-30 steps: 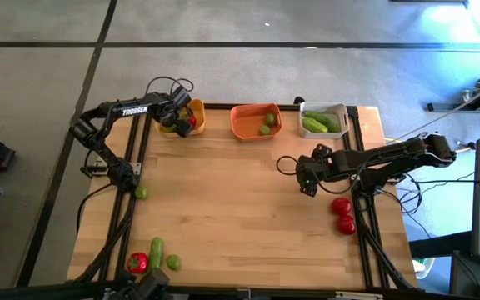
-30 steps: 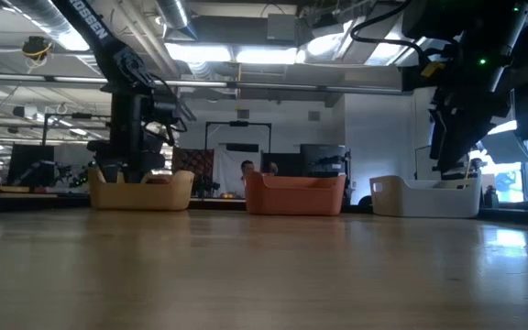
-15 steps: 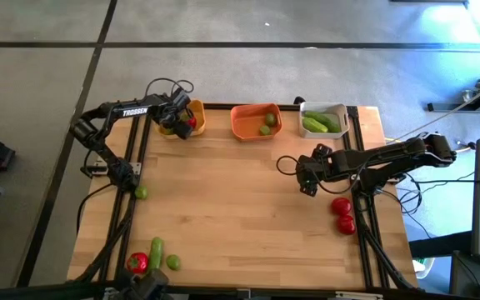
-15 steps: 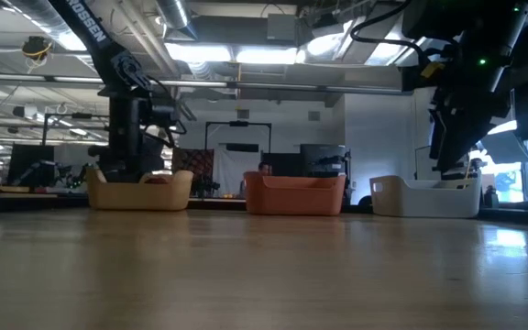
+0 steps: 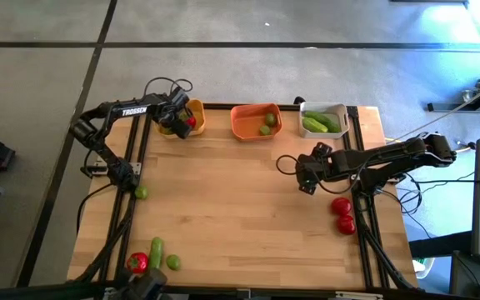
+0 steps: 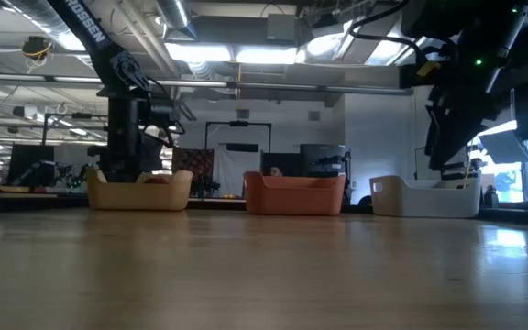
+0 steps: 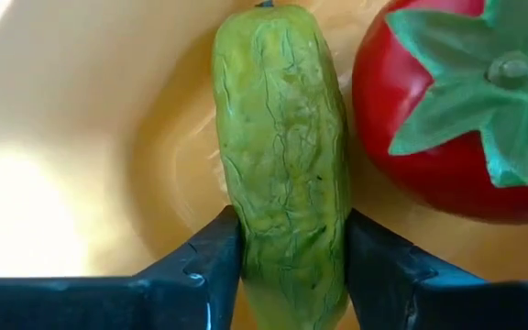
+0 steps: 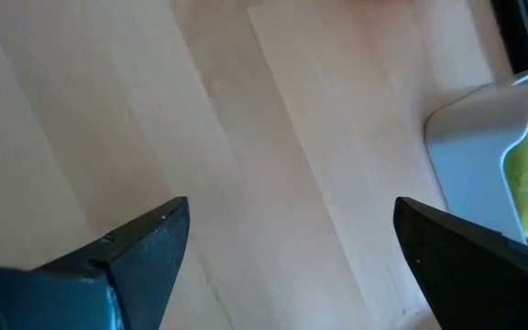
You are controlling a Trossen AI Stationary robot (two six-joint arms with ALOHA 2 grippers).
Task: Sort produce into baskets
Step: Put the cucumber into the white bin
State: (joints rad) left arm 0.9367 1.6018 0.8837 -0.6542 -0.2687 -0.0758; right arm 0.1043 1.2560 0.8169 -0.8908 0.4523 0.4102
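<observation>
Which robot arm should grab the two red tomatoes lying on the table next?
Probably the right arm. Its open, empty right gripper hangs close to the two tomatoes. The left gripper is busy across the table, shut on a cucumber inside the yellow basket.

Three baskets line the table's far edge. The yellow basket (image 5: 192, 119), towards the far left corner, holds a red tomato (image 7: 456, 110) and a wrinkled green cucumber (image 7: 287, 174) lying against it. The orange basket (image 5: 244, 122), mid-edge, holds two limes (image 5: 267, 125). The white-grey basket (image 5: 323, 109), towards the far right corner, holds green cucumber pieces (image 5: 320, 123). Two tomatoes (image 5: 343, 214) touch near the right edge. One lime (image 5: 141, 193) sits at the left edge. A tomato (image 5: 137, 262), cucumber (image 5: 155, 250) and lime (image 5: 173, 262) cluster by the near left corner.
</observation>
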